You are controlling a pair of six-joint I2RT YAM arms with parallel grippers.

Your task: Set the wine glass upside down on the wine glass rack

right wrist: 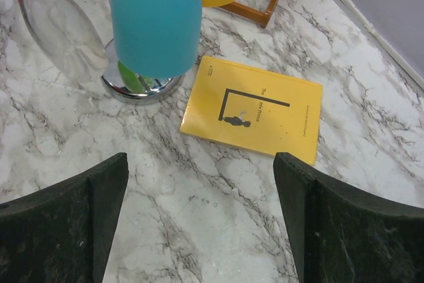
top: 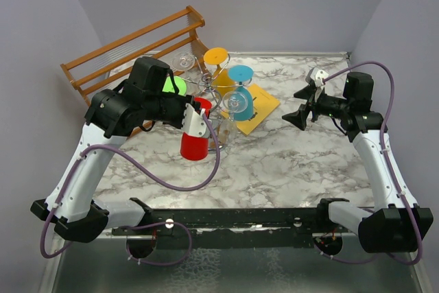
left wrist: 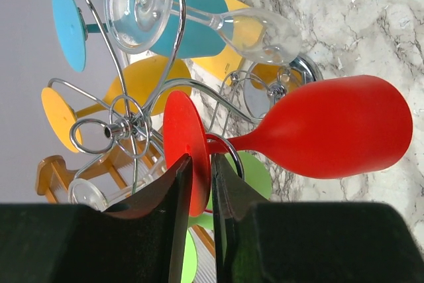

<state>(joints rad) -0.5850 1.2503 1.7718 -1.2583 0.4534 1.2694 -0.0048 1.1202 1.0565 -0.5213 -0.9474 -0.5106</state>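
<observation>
Left jaws pinching foot of red wine glass (left wrist: 331, 127) beside wine glass rack (left wrist: 119, 128), right jaws spread

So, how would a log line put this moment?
left gripper: shut on foot of red wine glass, inverted at wine glass rack | right gripper: open, empty

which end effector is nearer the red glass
Left. The left end effector grips the red glass by its foot; the right end effector hangs open beyond the book, away from the glass.

Rack base (right wrist: 142, 91) partly behind blue glass (right wrist: 156, 18)
</observation>
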